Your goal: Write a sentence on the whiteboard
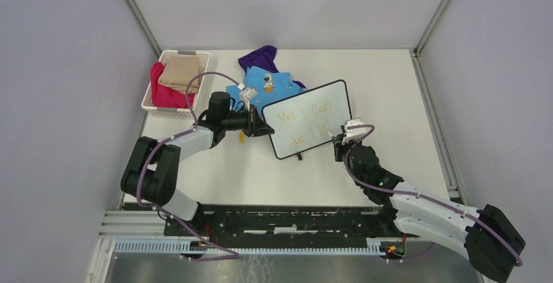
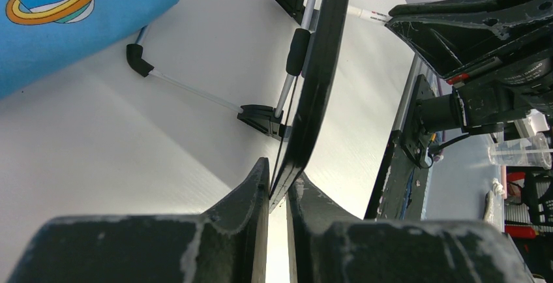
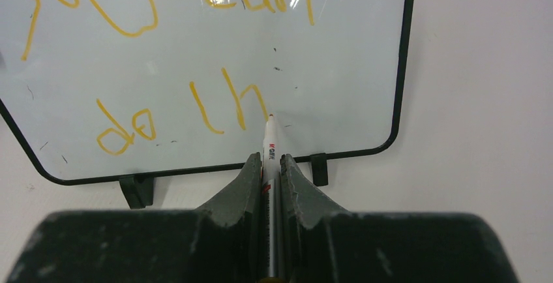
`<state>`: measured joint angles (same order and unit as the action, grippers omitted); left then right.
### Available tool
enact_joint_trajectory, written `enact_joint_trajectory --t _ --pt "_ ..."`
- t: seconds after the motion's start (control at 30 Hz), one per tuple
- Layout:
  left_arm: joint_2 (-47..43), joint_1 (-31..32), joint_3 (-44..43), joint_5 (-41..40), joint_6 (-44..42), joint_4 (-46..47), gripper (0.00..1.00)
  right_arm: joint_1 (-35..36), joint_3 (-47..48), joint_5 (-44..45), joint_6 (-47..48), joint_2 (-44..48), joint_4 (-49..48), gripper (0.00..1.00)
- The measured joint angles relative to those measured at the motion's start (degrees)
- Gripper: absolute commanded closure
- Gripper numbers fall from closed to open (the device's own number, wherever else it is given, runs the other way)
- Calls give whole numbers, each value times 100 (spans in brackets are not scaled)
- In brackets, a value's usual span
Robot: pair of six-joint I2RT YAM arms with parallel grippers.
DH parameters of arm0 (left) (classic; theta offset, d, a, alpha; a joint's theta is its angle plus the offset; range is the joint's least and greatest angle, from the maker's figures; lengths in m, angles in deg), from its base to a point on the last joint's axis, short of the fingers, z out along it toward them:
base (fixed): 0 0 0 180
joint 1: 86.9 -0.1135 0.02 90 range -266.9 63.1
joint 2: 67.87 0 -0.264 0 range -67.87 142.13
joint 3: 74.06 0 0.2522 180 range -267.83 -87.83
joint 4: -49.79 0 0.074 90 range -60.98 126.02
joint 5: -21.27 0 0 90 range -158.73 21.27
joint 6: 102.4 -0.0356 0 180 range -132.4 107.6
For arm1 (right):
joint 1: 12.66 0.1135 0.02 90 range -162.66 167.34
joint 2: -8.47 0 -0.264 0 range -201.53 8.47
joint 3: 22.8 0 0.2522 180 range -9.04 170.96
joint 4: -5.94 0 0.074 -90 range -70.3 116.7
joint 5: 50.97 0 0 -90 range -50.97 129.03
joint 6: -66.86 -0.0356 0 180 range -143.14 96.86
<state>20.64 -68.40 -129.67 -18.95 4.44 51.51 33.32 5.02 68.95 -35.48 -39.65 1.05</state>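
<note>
Top external: left fingers [image 1: 259,126] pinch the whiteboard [image 1: 306,119] at its left edge; its long axis runs diagonally across the worktop [image 1: 391,100], far end to the right. Left wrist: both fingers clamp the black frame. Right wrist: right fingers [image 3: 242,192] grip a marker [image 3: 269,149], its tip touching the board beside the sentence [image 3: 195,110].
</note>
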Motion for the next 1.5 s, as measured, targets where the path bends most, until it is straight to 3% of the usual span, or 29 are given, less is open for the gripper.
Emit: enact_joint_trajectory --t 0.77,1.5 --pt "0 4 -11 -11 -2 -39 98 -245 376 -37 39 -555 -140 100" --pt "0 22 -20 -20 -7 -48 98 -264 50 -26 -70 -74 -63 100"
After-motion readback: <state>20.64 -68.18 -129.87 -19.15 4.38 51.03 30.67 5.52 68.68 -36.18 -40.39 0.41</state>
